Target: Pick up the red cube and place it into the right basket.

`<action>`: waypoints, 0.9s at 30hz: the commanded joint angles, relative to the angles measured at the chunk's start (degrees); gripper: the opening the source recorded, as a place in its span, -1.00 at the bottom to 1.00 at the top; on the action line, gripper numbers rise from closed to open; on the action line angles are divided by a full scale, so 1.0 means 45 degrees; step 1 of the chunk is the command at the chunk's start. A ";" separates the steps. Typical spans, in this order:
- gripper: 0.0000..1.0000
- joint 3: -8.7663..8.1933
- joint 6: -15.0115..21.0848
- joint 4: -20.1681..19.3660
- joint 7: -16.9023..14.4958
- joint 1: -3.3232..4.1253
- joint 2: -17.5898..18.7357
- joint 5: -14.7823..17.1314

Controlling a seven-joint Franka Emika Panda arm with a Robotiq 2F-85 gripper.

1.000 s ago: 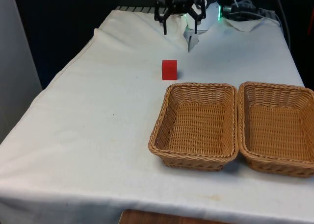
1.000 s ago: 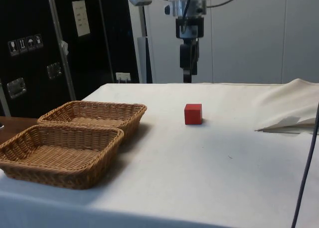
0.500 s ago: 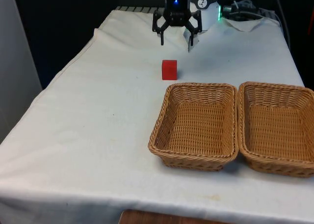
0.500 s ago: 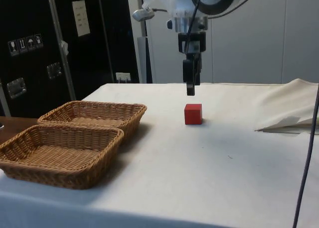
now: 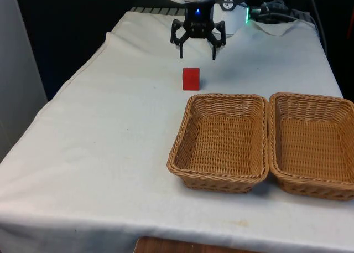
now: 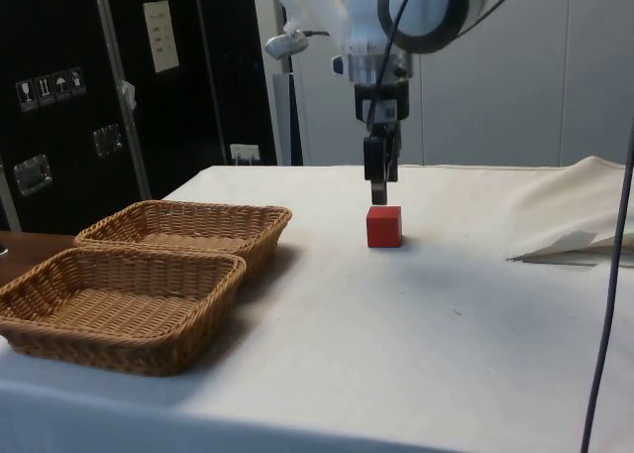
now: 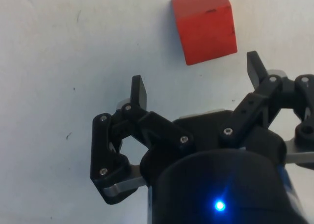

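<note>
Approach step: gripper point(image 5: 197, 57) (fingers spread, empty) hovers above the red cube point(image 5: 191, 78), upper centre; next, lower around it

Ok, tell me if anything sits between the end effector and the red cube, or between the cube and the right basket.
Nothing visible blocks the end effector: it hangs open above and just behind the red cube, with bare cloth around. Toward the right basket the other basket lies alongside, so the cube likely has to travel over or around it.
</note>
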 commanded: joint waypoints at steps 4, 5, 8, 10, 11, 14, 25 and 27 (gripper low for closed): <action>1.00 0.0102 0.0407 -0.0089 -0.0267 0.0013 0.0166 0.0433; 1.00 0.0140 0.0573 -0.0076 -0.0255 0.0013 0.0369 0.0484; 1.00 0.0216 0.0828 -0.0025 -0.0267 -0.0025 0.0688 0.0573; 1.00 0.0267 0.1082 0.0038 -0.0306 -0.0051 0.1031 0.0662; 1.00 0.0115 0.0942 0.0102 -0.0025 0.0000 0.1095 0.0280; 1.00 0.0306 0.1375 0.0089 -0.0306 -0.0102 0.1375 0.0675; 1.00 0.0382 0.2165 0.0369 -0.0255 -0.0229 0.2572 0.0726; 1.00 0.0115 0.2152 0.0458 -0.0025 -0.0051 0.2801 0.0433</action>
